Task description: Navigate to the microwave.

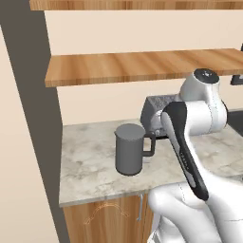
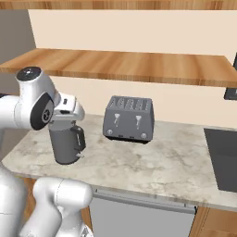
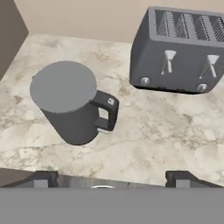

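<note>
The microwave is out of view. My gripper (image 3: 111,180) hangs over the marble counter (image 3: 144,135), open, its two dark fingertips (image 3: 43,178) far apart with nothing between them. From the right base view the hand sits just above a dark grey kettle (image 2: 65,141). A small dark corner (image 2: 231,91) pokes in at the right edge under the wooden shelf; I cannot tell what it is.
A grey kettle (image 1: 129,149) with a side handle stands on the counter near its front. Behind it is a grey four-slot toaster (image 2: 129,118). Two wooden shelves (image 1: 137,66) run above. A dark wall panel (image 1: 35,118) bounds the left end. A black surface (image 2: 224,157) lies at the right.
</note>
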You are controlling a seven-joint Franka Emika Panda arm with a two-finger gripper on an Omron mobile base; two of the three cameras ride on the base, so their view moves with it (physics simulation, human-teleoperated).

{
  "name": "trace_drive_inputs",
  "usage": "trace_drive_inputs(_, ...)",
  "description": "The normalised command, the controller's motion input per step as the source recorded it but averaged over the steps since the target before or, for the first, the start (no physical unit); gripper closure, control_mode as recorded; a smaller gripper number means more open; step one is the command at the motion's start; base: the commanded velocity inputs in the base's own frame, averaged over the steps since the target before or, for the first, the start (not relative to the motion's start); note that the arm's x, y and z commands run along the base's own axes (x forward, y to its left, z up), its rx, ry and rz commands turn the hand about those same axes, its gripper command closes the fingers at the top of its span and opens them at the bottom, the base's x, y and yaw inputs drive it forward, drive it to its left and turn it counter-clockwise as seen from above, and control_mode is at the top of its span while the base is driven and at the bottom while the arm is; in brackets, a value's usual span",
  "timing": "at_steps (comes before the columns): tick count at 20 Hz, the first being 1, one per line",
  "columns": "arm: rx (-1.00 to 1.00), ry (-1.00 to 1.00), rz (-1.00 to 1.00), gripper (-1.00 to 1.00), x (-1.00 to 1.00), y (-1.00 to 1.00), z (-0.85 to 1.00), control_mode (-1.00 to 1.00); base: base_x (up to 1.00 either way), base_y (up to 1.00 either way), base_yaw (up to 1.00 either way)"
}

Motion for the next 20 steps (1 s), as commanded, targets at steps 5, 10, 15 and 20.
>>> trace_drive_inputs(5, -0.03, -0.3, 0.0, -1.0, -0.63, 0.0, 0.09, -1.0, 0.0, 0.0, 0.0)
trace_drive_inputs(10, -0.01, -0.12, 0.0, -1.0, -0.16, -0.04, 0.06, 1.0, -0.36, -0.36, 0.0)
trace_drive_inputs(15, 0.0, 0.0, 0.0, -1.0, 0.0, 0.0, 0.0, 1.0, -0.75, -1.0, -0.09)
trace_drive_inputs(20, 0.0, 0.0, 0.0, -1.0, 0.0, 0.0, 0.0, 1.0, -0.44, -1.0, -0.33)
